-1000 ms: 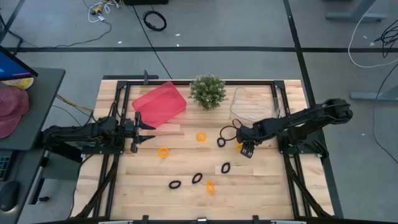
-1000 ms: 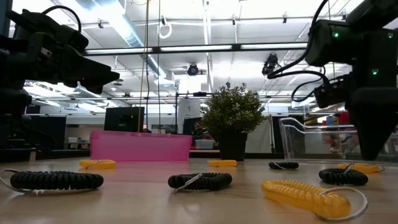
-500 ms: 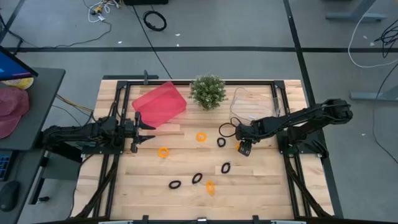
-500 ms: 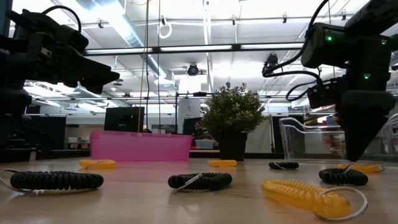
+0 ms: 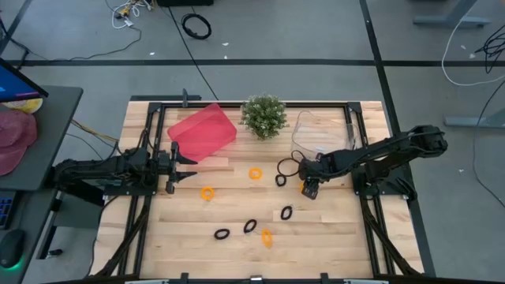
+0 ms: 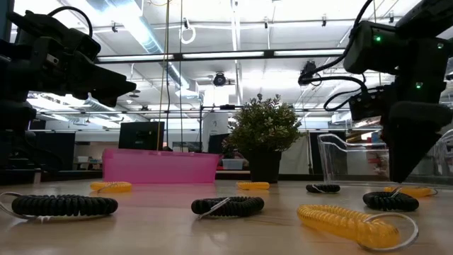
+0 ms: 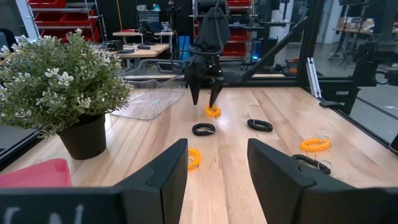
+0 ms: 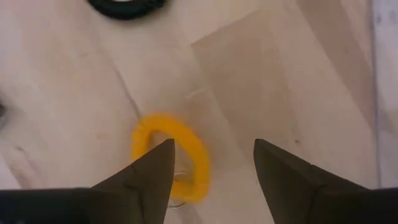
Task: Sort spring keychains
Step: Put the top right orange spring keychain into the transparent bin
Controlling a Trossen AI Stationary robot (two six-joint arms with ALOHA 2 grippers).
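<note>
1. Wooden slatted table [image 5: 158, 237] carries everything; going left to right, the left gripper [image 5: 192, 166] comes first, waiting at the table's left side beside the pink translucent bin [image 5: 202, 132], fingers spread apart, nothing between them.
2. Orange coiled spring keychain [image 5: 207, 192] lies flat just right of that gripper, a small closed ring of tight plastic coil.
3. Black coiled spring keychain [image 5: 222, 234] sits nearer the front edge, with a second black one [image 5: 249, 226] just beside it, apart.
4. Another orange ring [image 5: 255, 173] lies in front of the small green potted plant [image 5: 263, 116]; a third orange ring [image 5: 267, 237] is near the front, right of the black pair.
5. Two more black loops: one [image 5: 280, 180] mid-table, one [image 5: 286, 213] further forward. All lie flat, none touching.
6. Low view shows thin metal key rings on some coil ends, e.g. on the near orange coil [image 6: 347, 223].
7. Right gripper [image 5: 309, 190] hangs over the fourth orange keychain [image 8: 171, 155], fingers wide apart, gripping nothing; in the right wrist view the ring lies on the wood under one fingertip [image 8: 149, 171].
8. Clear plastic container [image 5: 319, 132] stands behind the right gripper, next to the plant.
</note>
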